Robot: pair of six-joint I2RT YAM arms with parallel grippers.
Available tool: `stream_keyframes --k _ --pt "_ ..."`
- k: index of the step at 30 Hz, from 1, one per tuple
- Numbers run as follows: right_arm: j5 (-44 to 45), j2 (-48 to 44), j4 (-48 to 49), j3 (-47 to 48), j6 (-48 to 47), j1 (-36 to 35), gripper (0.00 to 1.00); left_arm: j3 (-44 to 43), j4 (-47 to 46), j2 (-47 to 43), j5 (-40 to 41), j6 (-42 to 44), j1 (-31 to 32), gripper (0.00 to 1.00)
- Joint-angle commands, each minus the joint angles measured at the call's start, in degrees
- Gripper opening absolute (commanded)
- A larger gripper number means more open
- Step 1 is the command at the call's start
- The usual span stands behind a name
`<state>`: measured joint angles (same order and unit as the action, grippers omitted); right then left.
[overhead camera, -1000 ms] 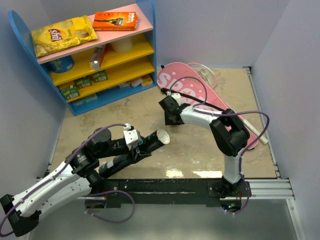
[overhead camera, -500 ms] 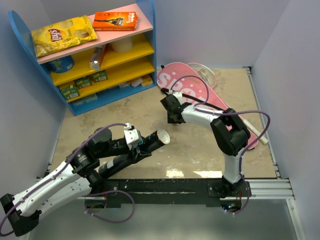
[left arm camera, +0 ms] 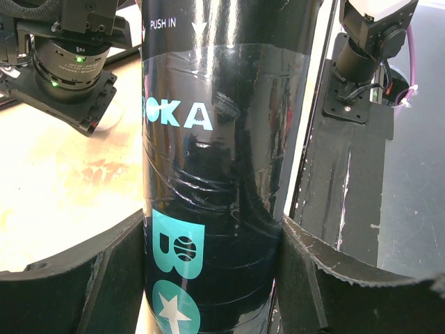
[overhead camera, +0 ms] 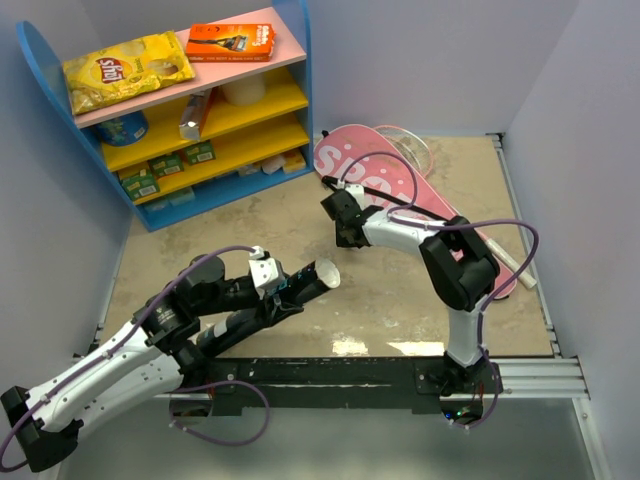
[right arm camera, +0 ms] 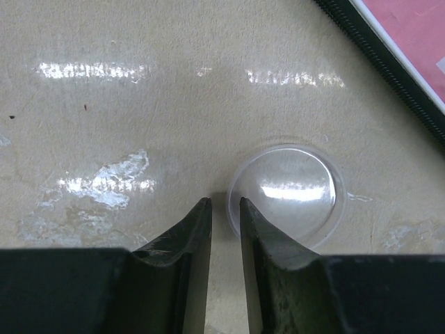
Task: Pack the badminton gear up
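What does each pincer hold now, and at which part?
Left pincer grips the tube around its body; right pincer holds nothing, fingers narrow at the edge of the lid.

Tube [left arm camera: 212,174] in left tool [left arm camera: 212,278]: glossy black, clear film wrap. Lid [right arm camera: 286,195] beside right tool [right arm camera: 224,203]: clear smooth plastic. Desk [right arm camera: 104,104]: shiny.

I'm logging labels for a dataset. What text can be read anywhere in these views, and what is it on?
"PUSH IN", with a down arrow: near the top of the black tube, left wrist view.
"OKA", cut off at its left: same tube, lower down.
"Lay's" logo: yellow chip bag.
"Spo", the rest covered: pink cover.
Orange box and green shelf packets: print too small to read.
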<state>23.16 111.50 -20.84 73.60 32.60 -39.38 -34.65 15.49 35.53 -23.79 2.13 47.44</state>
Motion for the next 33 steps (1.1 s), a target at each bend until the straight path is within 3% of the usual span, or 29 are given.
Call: stream_keyframes --k 1,5,20,27,33 --pt "0.13 1.61 2.12 -0.57 0.27 0.44 0.25 -2.88 -2.57 -0.2 -0.29 -0.72 0.37 0.0" --pt "0.04 1.88 2.56 -1.09 0.36 0.62 0.23 -2.79 -2.57 -0.11 -0.29 -0.72 0.37 0.0" --pt "-0.74 1.53 3.09 -1.97 0.36 0.79 0.0 -2.79 -2.57 0.24 -0.11 -0.73 0.28 0.0" --pt "-1.36 -4.18 2.38 -3.03 -0.34 0.79 0.0 -2.7 -2.57 0.77 -0.03 -0.72 0.37 0.0" --pt "-3.29 -14.9 0.1 -4.17 -1.04 0.79 0.0 -2.61 -2.74 1.21 -0.11 -0.81 0.37 0.0"
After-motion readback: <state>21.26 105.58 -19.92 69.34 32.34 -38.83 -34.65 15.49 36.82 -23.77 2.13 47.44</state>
